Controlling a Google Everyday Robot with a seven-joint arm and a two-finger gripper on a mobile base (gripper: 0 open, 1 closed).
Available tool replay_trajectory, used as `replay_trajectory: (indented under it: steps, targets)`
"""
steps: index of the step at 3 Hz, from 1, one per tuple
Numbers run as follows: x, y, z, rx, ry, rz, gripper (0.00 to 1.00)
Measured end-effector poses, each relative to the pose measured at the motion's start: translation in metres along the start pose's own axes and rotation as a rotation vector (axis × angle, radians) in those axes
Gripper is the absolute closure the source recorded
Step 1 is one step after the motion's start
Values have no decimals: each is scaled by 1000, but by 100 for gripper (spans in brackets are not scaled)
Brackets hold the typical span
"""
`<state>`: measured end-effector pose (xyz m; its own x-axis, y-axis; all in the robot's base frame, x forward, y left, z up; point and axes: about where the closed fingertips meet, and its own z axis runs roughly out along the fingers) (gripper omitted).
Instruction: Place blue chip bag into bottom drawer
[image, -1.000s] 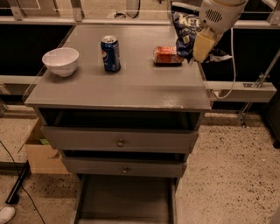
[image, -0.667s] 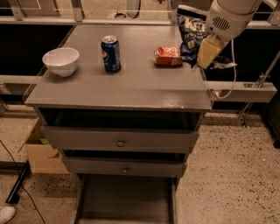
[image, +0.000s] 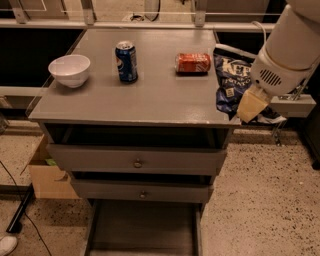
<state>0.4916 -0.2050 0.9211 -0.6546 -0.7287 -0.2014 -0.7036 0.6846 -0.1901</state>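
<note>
The blue chip bag (image: 231, 82) is crinkly dark navy with white lettering. It hangs at the right edge of the grey cabinet top (image: 150, 95), partly past the edge. My gripper (image: 246, 107) comes in from the upper right on a white arm and is shut on the bag's lower right side. One pale yellow finger (image: 252, 105) shows in front of the bag; the other is hidden. The bottom drawer (image: 145, 227) is pulled open below the cabinet, a wide shallow grey tray, well below and left of the bag.
On the cabinet top stand a white bowl (image: 70, 70) at the left, an upright blue Pepsi can (image: 126, 61), and an orange-red can (image: 193, 63) lying on its side. Two upper drawers (image: 137, 162) with round knobs sit slightly open. A cardboard box (image: 47, 175) stands on the floor at the left.
My gripper has carried the blue chip bag from the back right of the cabinet top forward and downward to its right front edge. The cans and bowl have not moved.
</note>
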Motion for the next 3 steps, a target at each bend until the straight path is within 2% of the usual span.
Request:
replay_trajectory:
  steps: [2, 3]
  targets:
    - [2, 7, -4, 15, -30, -8, 100]
    - [16, 42, -6, 45, -82, -31, 100]
